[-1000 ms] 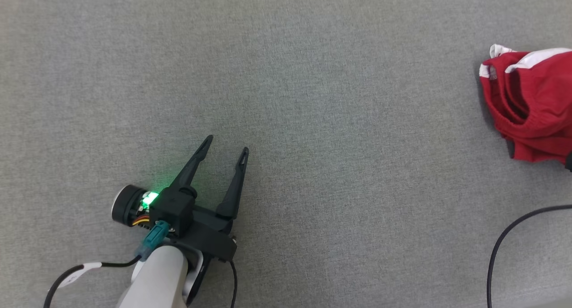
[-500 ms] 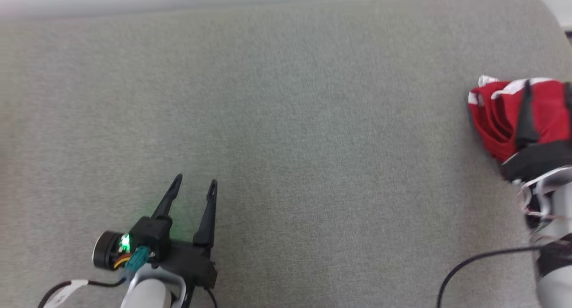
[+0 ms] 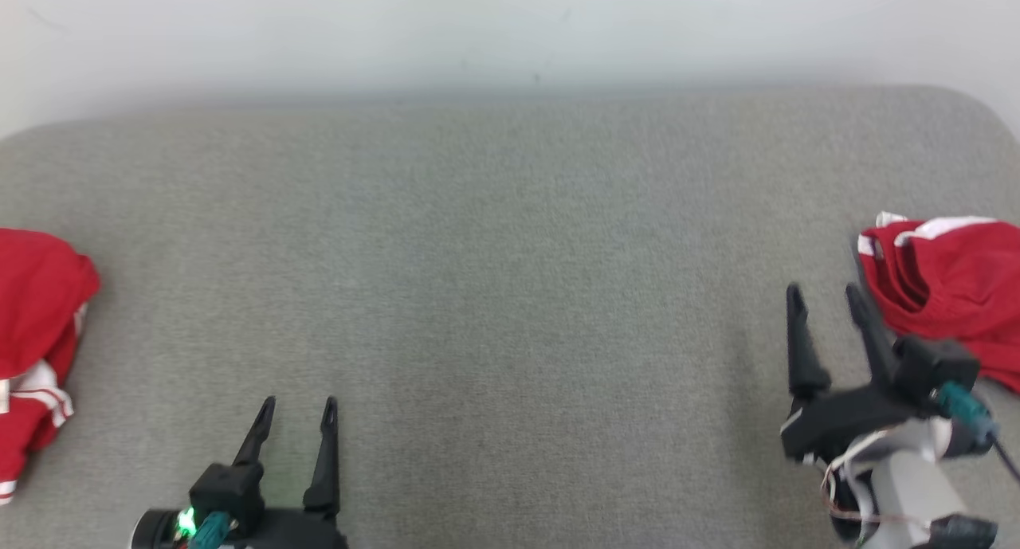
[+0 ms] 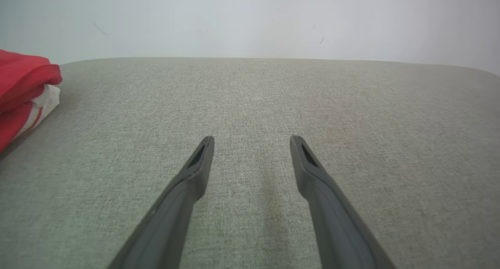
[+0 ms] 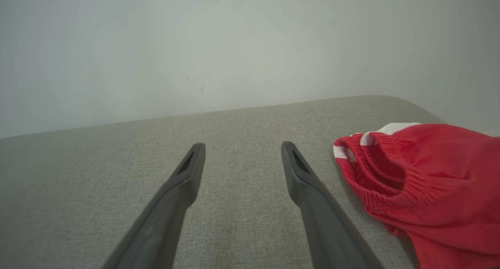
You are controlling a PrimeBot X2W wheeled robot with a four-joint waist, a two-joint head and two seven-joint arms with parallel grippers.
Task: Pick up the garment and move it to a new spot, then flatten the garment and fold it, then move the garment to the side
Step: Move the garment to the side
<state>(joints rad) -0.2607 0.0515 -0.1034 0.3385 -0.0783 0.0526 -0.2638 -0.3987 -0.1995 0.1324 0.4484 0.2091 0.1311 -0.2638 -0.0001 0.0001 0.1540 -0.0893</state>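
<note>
A crumpled red garment (image 3: 948, 294) with white stripes and a ribbed waistband lies at the right edge of the grey padded surface (image 3: 518, 294). My right gripper (image 3: 825, 296) stands open just left of it, nothing between its fingers. In the right wrist view the garment (image 5: 422, 175) lies right of the open gripper (image 5: 243, 146), close to the right finger. My left gripper (image 3: 299, 407) is open at the lower left, over bare surface. The left wrist view shows its gripper (image 4: 252, 139) open and empty.
A second red and white garment (image 3: 36, 326) lies bunched at the surface's left edge, also seen as a red pile (image 4: 23, 85) in the left wrist view. A pale wall (image 3: 510, 31) runs behind the surface's rounded far edge.
The head camera has tilted up, so the whole picture shifted down and the wall and left garment came into view. The right gripper, which overlapped the right garment half a second ago, now stands beside it.
</note>
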